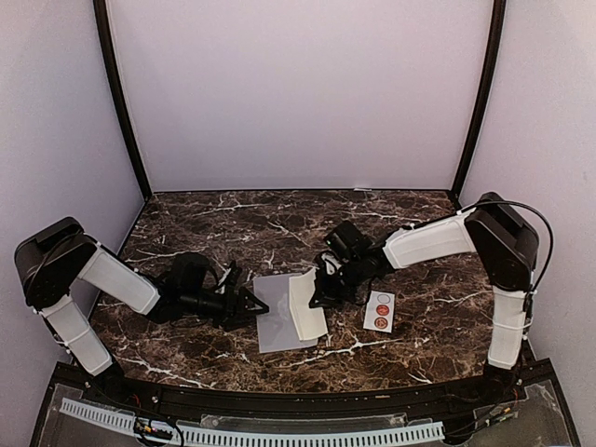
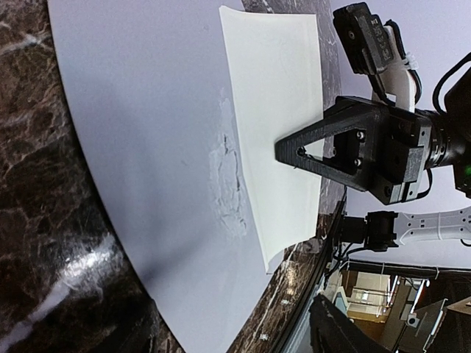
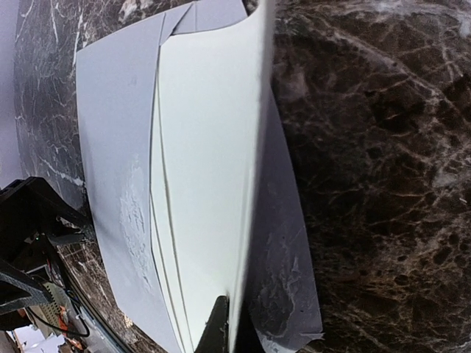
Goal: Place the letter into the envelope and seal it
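Left claw (image 1: 245, 300): low over the worktop (image 1: 205, 223), just beside the envelope's left edge; fingers spread, nothing between them
Envelope (image 1: 272, 328): flat on the worktop near the front middle, between the two claws, a rough patch on its face
Letter (image 1: 307, 312): white folded sheet lying over the envelope's right part, its right edge curled up off the paper
Right claw (image 1: 317, 291): pinching the letter's raised edge
Sticker strip (image 1: 380, 310): small white card with round seals, right of the envelope, apart from it

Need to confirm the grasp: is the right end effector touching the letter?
Touching. Right wrist view: the letter's lifted edge runs straight into the right end effector's finger.
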Controlling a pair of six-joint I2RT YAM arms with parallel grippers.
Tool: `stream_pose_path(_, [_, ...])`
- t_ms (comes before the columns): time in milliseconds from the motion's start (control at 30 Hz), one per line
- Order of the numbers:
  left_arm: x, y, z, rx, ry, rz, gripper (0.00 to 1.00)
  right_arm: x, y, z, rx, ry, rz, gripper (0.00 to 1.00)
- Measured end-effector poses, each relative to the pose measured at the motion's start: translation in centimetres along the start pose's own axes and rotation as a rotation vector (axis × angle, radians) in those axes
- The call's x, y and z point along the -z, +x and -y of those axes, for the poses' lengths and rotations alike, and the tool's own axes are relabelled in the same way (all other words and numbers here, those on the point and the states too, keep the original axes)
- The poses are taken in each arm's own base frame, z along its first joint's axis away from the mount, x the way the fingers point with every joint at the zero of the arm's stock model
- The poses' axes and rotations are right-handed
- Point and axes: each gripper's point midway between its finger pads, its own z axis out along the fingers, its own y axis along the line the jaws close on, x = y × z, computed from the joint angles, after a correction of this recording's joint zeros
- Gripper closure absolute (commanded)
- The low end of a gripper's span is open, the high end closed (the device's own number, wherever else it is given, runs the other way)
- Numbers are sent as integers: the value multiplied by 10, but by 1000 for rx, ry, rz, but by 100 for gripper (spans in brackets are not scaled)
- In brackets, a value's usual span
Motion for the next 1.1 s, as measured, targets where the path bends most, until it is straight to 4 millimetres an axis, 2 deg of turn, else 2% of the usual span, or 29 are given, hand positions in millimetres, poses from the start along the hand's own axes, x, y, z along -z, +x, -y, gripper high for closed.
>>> stream_pose_path(767, [-8, -6, 1, -10, 4, -6, 35, -14, 3, -21, 118, -118, -54, 100])
stream_pose_path(800, [-8, -6, 1, -11, 3, -6, 35, -13, 3, -21, 122, -117, -54, 97])
stream_pose_path(933, [-6, -8, 0, -15, -10, 7, 35, -10, 0, -22, 146, -92, -46, 75])
stream_pose_path(1100, [0, -10, -3, -20, -57, 34, 34, 7, 0, -21, 172, -36, -26, 60])
